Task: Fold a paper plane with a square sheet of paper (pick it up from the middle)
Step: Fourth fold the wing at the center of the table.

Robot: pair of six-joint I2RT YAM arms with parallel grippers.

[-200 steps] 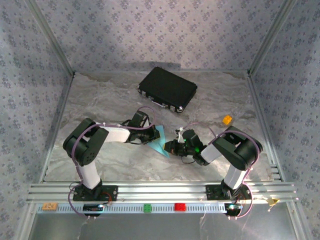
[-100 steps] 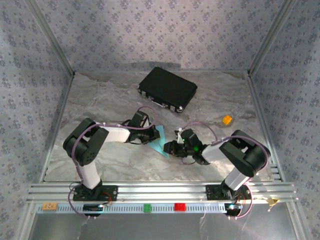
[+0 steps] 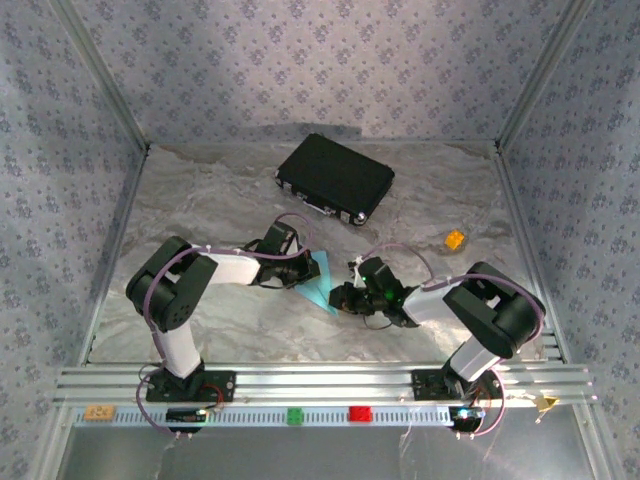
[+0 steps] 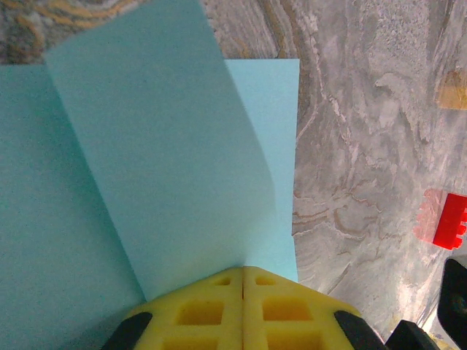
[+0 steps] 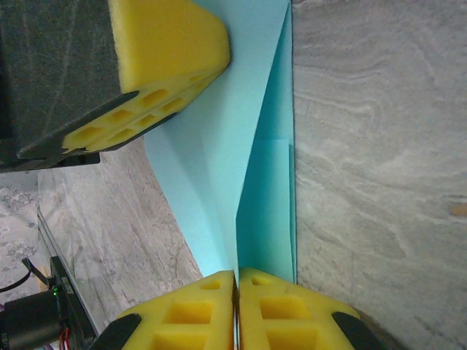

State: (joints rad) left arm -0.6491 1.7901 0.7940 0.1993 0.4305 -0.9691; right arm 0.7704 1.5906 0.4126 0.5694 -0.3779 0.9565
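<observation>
Plainly the partly folded sheet of paper sits on the near side of the black case, one flap raised. The left gripper and the right gripper each pinch it tight, facing one another.

Black case at the back; orange block apart, nearer right.

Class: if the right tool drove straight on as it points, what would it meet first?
The blue paper it pinches; beyond that, probably the yellow fingers of the left tool, slightly aside.
</observation>
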